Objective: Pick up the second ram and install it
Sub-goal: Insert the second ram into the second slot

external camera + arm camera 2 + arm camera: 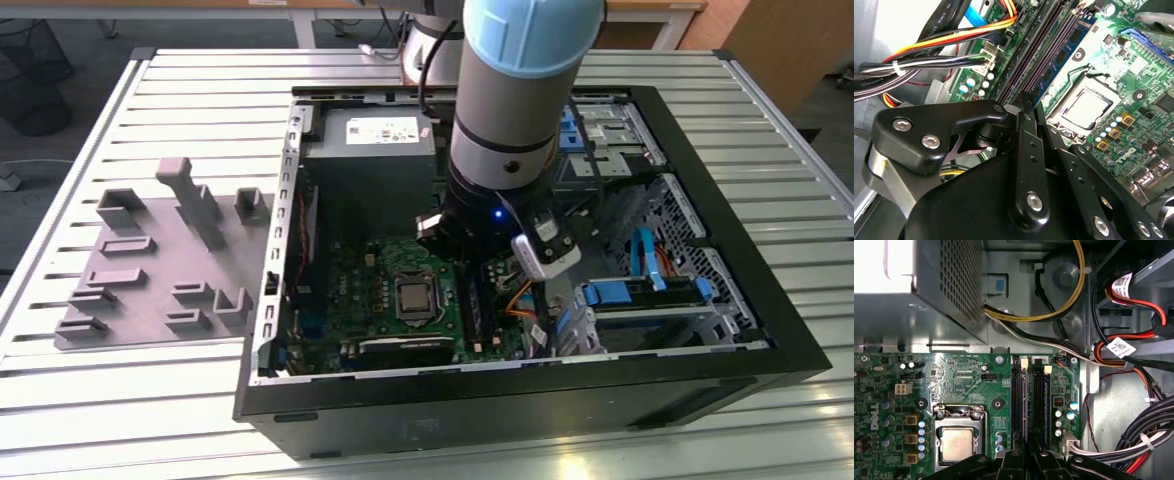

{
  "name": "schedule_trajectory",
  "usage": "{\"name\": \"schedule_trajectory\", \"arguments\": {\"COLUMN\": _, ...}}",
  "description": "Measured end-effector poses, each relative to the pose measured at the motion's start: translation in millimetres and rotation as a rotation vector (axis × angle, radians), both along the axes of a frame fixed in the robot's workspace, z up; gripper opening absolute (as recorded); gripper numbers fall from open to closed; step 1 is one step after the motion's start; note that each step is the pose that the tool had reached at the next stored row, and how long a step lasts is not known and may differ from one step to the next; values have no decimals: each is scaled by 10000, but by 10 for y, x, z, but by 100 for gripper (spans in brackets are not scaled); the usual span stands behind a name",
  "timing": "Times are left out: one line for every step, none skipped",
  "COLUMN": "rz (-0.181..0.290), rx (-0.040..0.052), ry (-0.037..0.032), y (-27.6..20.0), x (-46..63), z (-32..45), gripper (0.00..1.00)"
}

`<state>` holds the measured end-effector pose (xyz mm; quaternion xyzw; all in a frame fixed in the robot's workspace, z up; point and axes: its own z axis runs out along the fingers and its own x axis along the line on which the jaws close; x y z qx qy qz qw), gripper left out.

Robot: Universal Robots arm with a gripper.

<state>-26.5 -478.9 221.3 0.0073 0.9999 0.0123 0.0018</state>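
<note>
My gripper (1030,102) is low inside the open computer case (747,330), over the motherboard's long black ram slots (1016,400). Its fingers (1024,145) are drawn together. The second ram (1066,52), a thin blue-green stick with dark chips, stands in the slot nearest the processor socket (1089,102). Its near end runs in between my fingertips. In the first wrist view it shows edge-on as a thin blue line (1026,405) leading from my gripper (1027,456). In the exterior view the gripper (467,262) hangs below the arm's wrist.
Bundled cables (929,55) run close beside the slots. The power supply box (367,150) fills the far left corner of the case, and blue drive brackets (627,295) sit on the exterior view's right. A grey fixture plate (147,275) with blocks lies outside the case on the slatted table.
</note>
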Motion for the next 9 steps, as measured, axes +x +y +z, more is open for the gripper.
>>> {"name": "schedule_trajectory", "arguments": {"rz": 0, "rx": -2, "ry": 1, "y": 0, "x": 0, "z": -3, "gripper": 14}}
{"name": "schedule_trajectory", "arguments": {"rz": 0, "rx": -3, "ry": 1, "y": -1, "x": 0, "z": -3, "gripper": 14}}
{"name": "schedule_trajectory", "arguments": {"rz": 0, "rx": -4, "ry": 1, "y": 0, "x": 0, "z": -3, "gripper": 14}}
{"name": "schedule_trajectory", "arguments": {"rz": 0, "rx": -1, "ry": 1, "y": 0, "x": 0, "z": -5, "gripper": 14}}
{"name": "schedule_trajectory", "arguments": {"rz": 0, "rx": -1, "ry": 0, "y": 0, "x": 0, "z": -6, "gripper": 14}}
{"name": "schedule_trajectory", "arguments": {"rz": 0, "rx": 0, "ry": 0, "y": 0, "x": 0, "z": -6, "gripper": 14}}
{"name": "schedule_trajectory", "arguments": {"rz": 0, "rx": 0, "ry": 0, "y": 0, "x": 0, "z": -6, "gripper": 14}}
{"name": "schedule_trajectory", "arguments": {"rz": 0, "rx": 1, "ry": 0, "y": 0, "x": 0, "z": -7, "gripper": 14}}
{"name": "schedule_trajectory", "arguments": {"rz": -1, "rx": 2, "ry": -1, "y": -2, "x": 0, "z": -8, "gripper": 14}}
